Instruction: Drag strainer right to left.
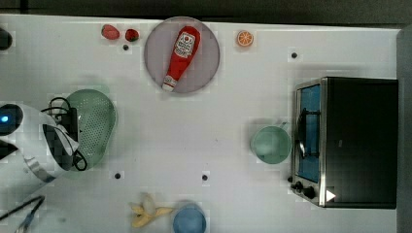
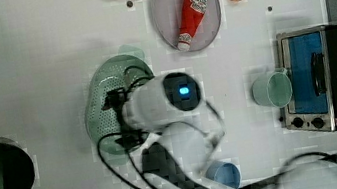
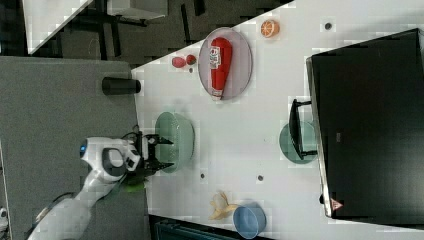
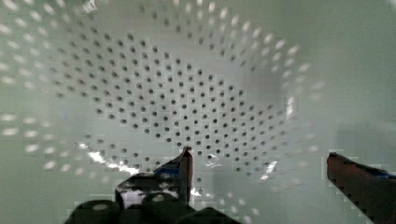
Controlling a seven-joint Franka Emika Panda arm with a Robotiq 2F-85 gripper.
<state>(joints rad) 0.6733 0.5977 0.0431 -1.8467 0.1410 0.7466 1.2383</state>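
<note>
Many small holes dot the strainer (image 1: 97, 121), a pale mint-green oval plastic bowl with a smooth rim, sitting on the white table (image 1: 194, 126) well apart from the toaster oven (image 1: 359, 141), toward the top view's left. Gripper (image 3: 167, 152) hangs over the strainer's rim, fingers (image 4: 184, 163) spread wide, holding nothing; wrist view shows the perforated inner wall close up with two dark fingertips apart, one cut off at the frame edge. Arm's white casing hides part of the strainer in the top view and left view; right view shows the open jaws from the side. Round pale green mug (image 1: 270, 144) sits just beside the oven's glass door. Glossy red ketchup bottle (image 1: 181, 57) lies on a grey round plate (image 1: 155, 58), far from the oven. Banana (image 1: 145, 209) touches a blue bowl (image 1: 189, 221), which is cut off in the top view, whole in the right view. Orange slice (image 1: 245, 38) lies near the plate.
</note>
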